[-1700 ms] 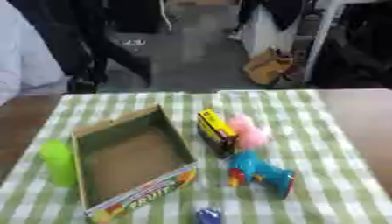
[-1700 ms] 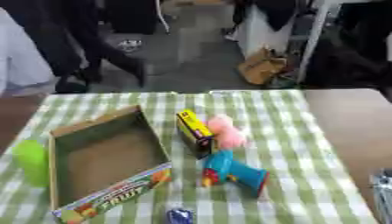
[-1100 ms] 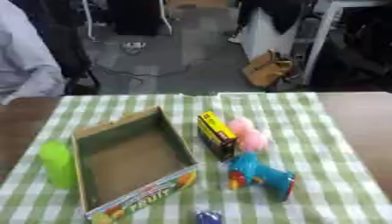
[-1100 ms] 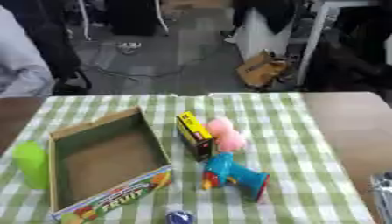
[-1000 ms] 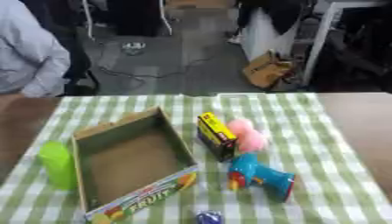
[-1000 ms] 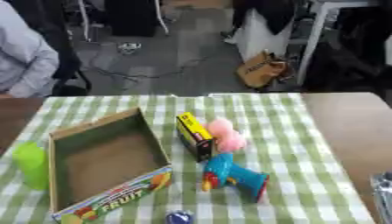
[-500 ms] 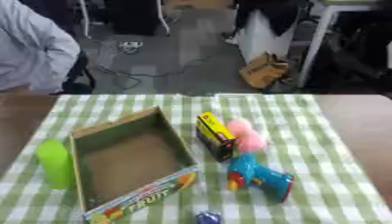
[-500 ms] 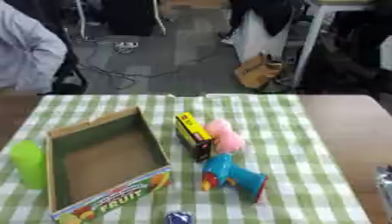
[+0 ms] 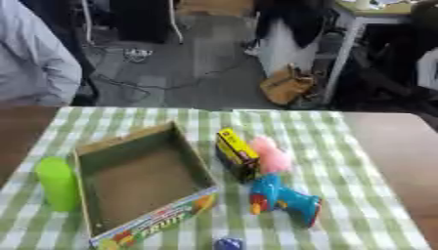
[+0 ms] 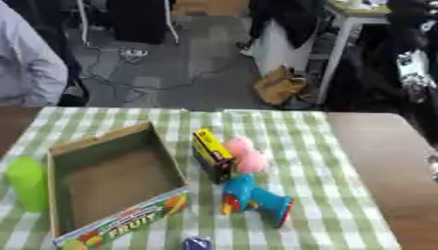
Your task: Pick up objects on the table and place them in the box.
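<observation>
An open cardboard box (image 9: pixel 94 161) with fruit print on its front wall lies left of centre on the checked cloth. Right of it a yellow and black packet (image 9: pixel 234 150) leans against a pink soft object (image 9: pixel 270 155). A blue toy gun with orange and red parts (image 9: pixel 284 199) lies in front of them. A small dark blue thing (image 9: pixel 228 243) sits at the near edge. A green cylinder (image 9: pixel 58 183) stands left of the box. A grey sliver of my right hand (image 10: pixel 433 168) shows at the right edge. My left hand is out of sight.
The green and white checked cloth (image 9: pixel 359 146) covers a brown table (image 9: pixel 402 141). A person in a light shirt (image 9: pixel 34 63) sits at the far left edge, touching nothing. Beyond the table are chairs, a desk and a brown bag (image 9: pixel 287 85) on the floor.
The objects on the cloth have not moved. The person at the far left has come further into view. The grey sliver at the right edge has risen a little.
</observation>
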`<state>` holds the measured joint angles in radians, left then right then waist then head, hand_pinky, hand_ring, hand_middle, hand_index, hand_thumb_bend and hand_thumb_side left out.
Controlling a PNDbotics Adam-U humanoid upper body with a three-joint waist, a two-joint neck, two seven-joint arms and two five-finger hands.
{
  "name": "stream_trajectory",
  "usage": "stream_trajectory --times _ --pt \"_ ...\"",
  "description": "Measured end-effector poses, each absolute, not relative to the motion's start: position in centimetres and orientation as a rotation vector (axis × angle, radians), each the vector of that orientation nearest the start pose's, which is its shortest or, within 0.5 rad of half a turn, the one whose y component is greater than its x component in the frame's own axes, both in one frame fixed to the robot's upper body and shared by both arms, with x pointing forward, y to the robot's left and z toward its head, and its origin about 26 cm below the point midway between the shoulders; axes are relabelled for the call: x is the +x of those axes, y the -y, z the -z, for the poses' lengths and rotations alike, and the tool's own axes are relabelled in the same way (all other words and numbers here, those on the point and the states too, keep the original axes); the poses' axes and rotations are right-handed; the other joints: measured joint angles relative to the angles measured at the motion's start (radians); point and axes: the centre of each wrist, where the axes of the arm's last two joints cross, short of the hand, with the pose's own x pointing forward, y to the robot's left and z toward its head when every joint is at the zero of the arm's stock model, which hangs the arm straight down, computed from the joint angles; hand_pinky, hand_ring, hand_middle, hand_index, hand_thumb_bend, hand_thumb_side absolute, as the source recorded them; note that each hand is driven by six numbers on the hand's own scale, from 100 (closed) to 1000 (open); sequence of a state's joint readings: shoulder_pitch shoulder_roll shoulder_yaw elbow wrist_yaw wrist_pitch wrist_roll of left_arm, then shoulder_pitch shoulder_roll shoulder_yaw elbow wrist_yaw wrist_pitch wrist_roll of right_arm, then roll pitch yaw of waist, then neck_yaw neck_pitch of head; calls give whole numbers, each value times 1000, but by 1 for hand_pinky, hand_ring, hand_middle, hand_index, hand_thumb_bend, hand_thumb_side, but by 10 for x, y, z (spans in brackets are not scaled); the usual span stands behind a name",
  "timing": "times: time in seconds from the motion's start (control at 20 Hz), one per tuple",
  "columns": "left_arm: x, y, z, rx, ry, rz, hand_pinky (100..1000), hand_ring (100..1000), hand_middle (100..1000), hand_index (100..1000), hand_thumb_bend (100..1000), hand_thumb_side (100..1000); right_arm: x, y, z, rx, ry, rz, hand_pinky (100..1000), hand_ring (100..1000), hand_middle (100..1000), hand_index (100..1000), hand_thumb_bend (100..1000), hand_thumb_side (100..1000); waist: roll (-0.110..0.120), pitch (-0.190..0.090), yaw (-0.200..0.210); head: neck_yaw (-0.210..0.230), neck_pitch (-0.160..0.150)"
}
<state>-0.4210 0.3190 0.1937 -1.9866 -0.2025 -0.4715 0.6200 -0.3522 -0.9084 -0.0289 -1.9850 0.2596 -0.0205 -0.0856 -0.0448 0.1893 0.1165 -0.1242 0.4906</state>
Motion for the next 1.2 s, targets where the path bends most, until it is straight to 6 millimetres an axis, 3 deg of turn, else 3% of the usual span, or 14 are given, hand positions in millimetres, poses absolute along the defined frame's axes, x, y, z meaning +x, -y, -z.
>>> stream_trajectory --times 0.3,0.6,0.75,0.95,1.05,1.1,1.2 --pt "307 -293 -246 -645 -3158 414 877 897 913 941 171 1000 289 320 -301 -980 1926 -1321 901 885 865 895 254 1000 -16 -16 13 -6 8" --pt "307 -290 -245 -619 -3174 394 876 897 913 941 169 1000 294 307 -299 -909 1699 -1513 913 894 882 905 326 1000 -19 -23 25 -18 13" --pt "307 -290 -245 -612 -3177 390 876 897 913 941 169 1000 308 306 -294 -903 1593 -1580 920 901 889 910 375 1000 -19 -26 31 -25 16" --pt "307 -288 -245 -598 -3185 382 876 897 913 941 169 1000 337 309 -273 -884 1457 -1646 935 925 910 947 517 1000 -19 -28 34 -34 16" --pt "307 -288 -245 -594 -3186 381 876 897 913 941 169 1000 352 310 -262 -862 1406 -1671 935 926 910 947 524 1000 -19 -28 36 -38 16" --pt "307 -288 -245 -593 -3186 380 876 897 913 941 169 1000 357 310 -257 -852 1389 -1680 952 948 928 968 627 1000 -19 -28 36 -38 16" --pt "307 -288 -246 -590 -3186 380 876 897 913 941 169 1000 367 312 -247 -824 1349 -1696 967 967 942 983 659 1000 -19 -28 37 -40 16"
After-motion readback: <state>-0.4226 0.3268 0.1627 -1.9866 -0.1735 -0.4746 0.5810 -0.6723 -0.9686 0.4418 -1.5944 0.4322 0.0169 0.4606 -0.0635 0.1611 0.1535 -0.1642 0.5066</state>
